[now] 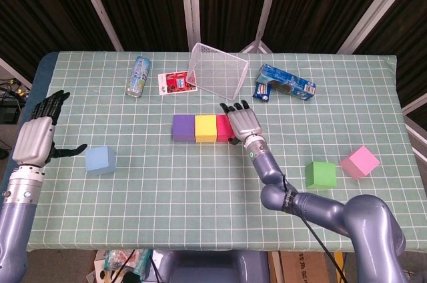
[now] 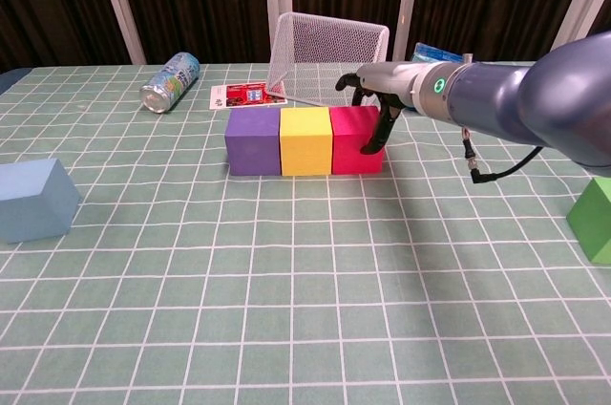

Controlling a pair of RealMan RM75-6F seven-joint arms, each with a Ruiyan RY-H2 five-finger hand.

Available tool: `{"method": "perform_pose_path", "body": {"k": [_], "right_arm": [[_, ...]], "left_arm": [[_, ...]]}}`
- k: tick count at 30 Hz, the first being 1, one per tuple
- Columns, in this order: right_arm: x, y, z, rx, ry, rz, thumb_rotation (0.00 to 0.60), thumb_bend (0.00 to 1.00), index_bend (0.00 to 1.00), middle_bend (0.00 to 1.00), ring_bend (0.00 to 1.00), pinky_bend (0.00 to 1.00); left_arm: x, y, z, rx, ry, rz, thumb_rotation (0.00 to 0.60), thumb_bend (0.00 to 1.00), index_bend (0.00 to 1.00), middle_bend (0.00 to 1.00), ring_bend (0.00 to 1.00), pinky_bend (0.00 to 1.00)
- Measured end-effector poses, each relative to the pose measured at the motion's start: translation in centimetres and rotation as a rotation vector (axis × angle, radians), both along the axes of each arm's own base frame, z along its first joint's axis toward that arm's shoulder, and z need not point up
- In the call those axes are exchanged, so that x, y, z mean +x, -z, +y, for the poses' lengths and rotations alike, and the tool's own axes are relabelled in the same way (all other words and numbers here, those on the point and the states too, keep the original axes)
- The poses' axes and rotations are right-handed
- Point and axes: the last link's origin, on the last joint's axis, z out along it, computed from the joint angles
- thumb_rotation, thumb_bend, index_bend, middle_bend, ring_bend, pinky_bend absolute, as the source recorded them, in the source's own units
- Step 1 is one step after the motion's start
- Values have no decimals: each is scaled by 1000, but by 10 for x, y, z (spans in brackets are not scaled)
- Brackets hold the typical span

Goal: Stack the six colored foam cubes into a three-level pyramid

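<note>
A purple cube [image 1: 183,128], a yellow cube [image 1: 205,128] and a red cube [image 1: 224,127] stand in a touching row at mid-table. My right hand [image 1: 243,121] hovers over the red cube's right end, fingers spread. In the chest view a fingertip [image 2: 372,142] rests against the right edge of the red cube [image 2: 353,138], and the hand holds nothing. A light blue cube [image 1: 101,160] sits at the left, with my left hand [image 1: 39,137] open beside it and apart from it. The green cube [image 1: 321,175] and the pink cube [image 1: 359,161] lie at the right.
Behind the row a wire basket [image 1: 217,69] lies tipped over. A can [image 1: 139,76] lies on its side at the back left, next to a red card [image 1: 177,83]. A blue packet [image 1: 285,83] is at the back right.
</note>
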Motion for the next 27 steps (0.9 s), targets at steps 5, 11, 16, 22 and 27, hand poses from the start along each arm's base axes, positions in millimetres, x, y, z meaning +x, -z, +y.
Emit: {"method": "perform_pose_path", "body": {"k": [5, 11, 16, 22, 27], "right_arm": [[2, -1, 3, 1, 6, 2, 600, 263, 0, 43, 6, 0], [6, -3, 10, 3, 6, -1, 600, 264, 0, 0, 0, 0], [8, -8, 21, 3, -2, -9, 600, 263, 0, 0, 0, 0], [-1, -24, 42, -9, -3, -6, 600, 263, 0, 0, 0, 0], [-19, -49, 61, -47, 4, -4, 600, 263, 0, 0, 0, 0]], "left_arm": [[1, -1, -1, 1, 2, -3, 600, 44, 0, 0, 0, 18], [1, -2, -1, 3, 3, -8, 600, 44, 0, 0, 0, 18], [1, -3, -1, 3, 6, -9, 600, 44, 0, 0, 0, 18], [1, -5, -2, 3, 5, -8, 600, 44, 0, 0, 0, 17], [1, -6, -3, 8, 6, -7, 600, 44, 0, 0, 0, 16]]}}
